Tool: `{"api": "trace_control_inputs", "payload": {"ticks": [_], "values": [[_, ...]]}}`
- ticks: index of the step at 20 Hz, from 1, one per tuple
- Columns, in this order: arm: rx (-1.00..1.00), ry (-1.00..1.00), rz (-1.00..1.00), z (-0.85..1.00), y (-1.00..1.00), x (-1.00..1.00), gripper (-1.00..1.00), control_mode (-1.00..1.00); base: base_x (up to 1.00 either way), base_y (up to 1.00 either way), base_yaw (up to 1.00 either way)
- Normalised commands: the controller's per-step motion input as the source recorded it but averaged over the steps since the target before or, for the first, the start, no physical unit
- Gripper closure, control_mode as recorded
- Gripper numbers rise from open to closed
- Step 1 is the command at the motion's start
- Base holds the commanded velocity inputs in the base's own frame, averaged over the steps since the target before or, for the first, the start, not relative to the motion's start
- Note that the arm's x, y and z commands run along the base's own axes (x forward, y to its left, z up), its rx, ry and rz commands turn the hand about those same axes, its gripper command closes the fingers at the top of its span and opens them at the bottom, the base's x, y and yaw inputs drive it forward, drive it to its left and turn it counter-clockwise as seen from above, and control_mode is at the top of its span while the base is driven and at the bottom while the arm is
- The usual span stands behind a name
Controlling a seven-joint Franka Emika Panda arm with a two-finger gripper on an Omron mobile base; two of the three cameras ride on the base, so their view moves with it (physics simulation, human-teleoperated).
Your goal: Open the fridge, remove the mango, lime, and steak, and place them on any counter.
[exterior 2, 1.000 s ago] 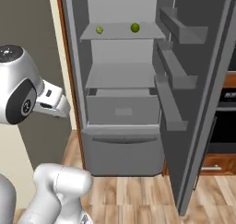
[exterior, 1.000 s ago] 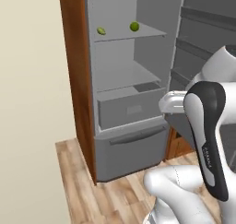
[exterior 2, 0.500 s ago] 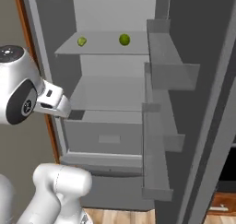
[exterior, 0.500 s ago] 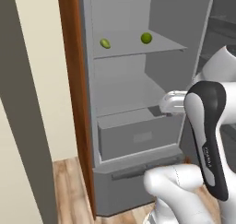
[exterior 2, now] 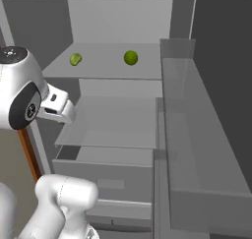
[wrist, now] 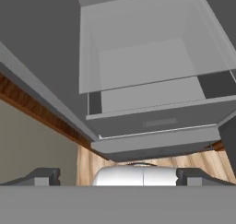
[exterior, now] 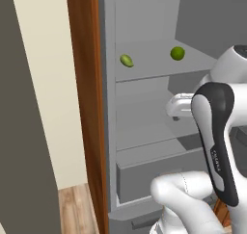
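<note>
Claw (wrist: 118, 177) spread wide, gripping nothing, aimed at the drawer (wrist: 152, 121) low in the open fridge (exterior: 144, 132). Mango (exterior: 127, 60) and lime (exterior: 177, 53) well apart on the upper shelf (exterior 2: 108, 68), both untouched.

A grey upper shelf (exterior 2: 103, 72) inside the open matte grey fridge (exterior: 144, 132) carries an elongated yellow-green mango (exterior 2: 75, 59) toward its left and a round bright green lime (exterior 2: 130, 57), well apart, nearer the middle.
</note>
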Motion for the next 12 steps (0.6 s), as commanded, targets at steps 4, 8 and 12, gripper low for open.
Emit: {"api": "trace_control_inputs", "payload": {"ticks": [4,8,12], "values": [[0.00,0.00,0.00,0.00,0.00,0.00,-1.00,1.00,0.57,-0.13,0.00],[0.00,0.00,0.00,0.00,0.00,0.00,-1.00,1.00,0.13,-0.01,0.00],[0.00,0.00,0.00,0.00,0.00,0.00,-1.00,1.00,0.13,0.00,0.00]]}}
